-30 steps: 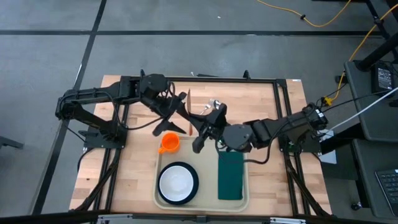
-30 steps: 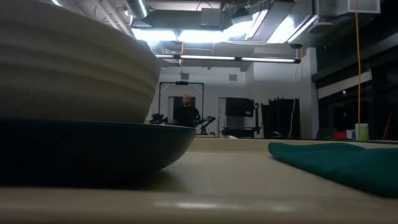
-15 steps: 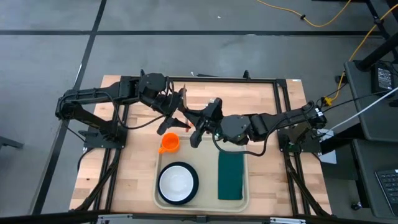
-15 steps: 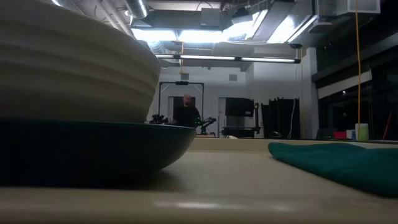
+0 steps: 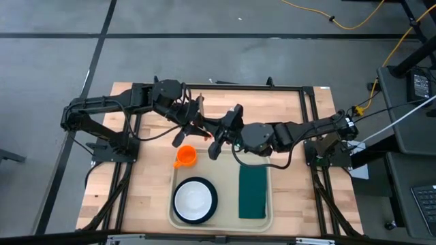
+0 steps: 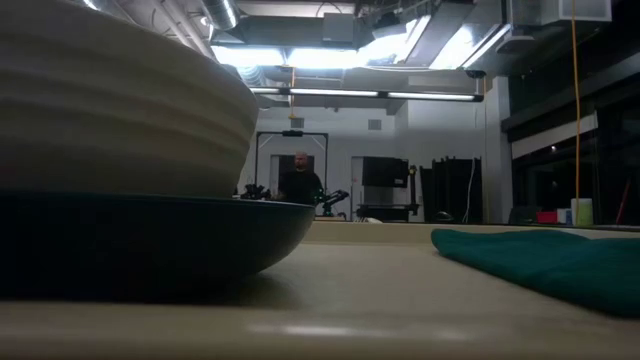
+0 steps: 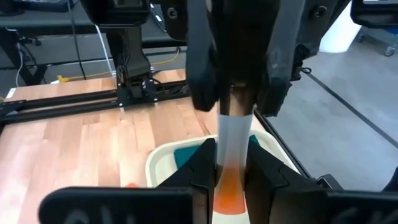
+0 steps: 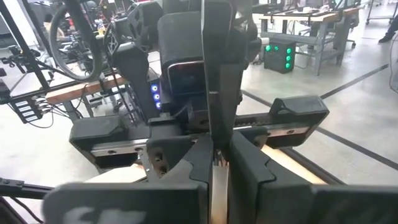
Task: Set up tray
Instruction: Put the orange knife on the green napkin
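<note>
A flat utensil (image 7: 235, 134) with a silver shaft and an orange end hangs in the air above the wooden table, between my two grippers. In the high view my left gripper (image 5: 199, 126) comes from the left and my right gripper (image 5: 219, 134) from the right, each shut on the utensil (image 5: 207, 135). Below them, near the table's front edge, lies the beige tray (image 5: 221, 221). A white bowl on a dark plate (image 5: 195, 199) and a green napkin (image 5: 253, 192) rest flat on it. An orange cup (image 5: 185, 156) stands at the tray's far left corner. My left gripper pinches the utensil between its two fingers (image 7: 203, 167) where the silver shaft meets the orange end (image 7: 227, 177). It comes about level from the table's left. The utensil is clear of the table. My right gripper pinches the silver part (image 8: 219, 177) between its two fingers (image 8: 198, 163), about level from the table's right, with the shaft running on toward the left gripper.
A black frame (image 5: 238, 87) runs along the table's far edge and down both sides. Bare wood (image 5: 146, 190) lies left of the tray. The low view shows the bowl and plate (image 6: 110, 150) close up and the napkin (image 6: 545, 258).
My right gripper has carried the utensil a little toward the table's left, between the left gripper's open fingers. My left gripper has then shut on it. The utensil stays in the air, now held from both sides.
</note>
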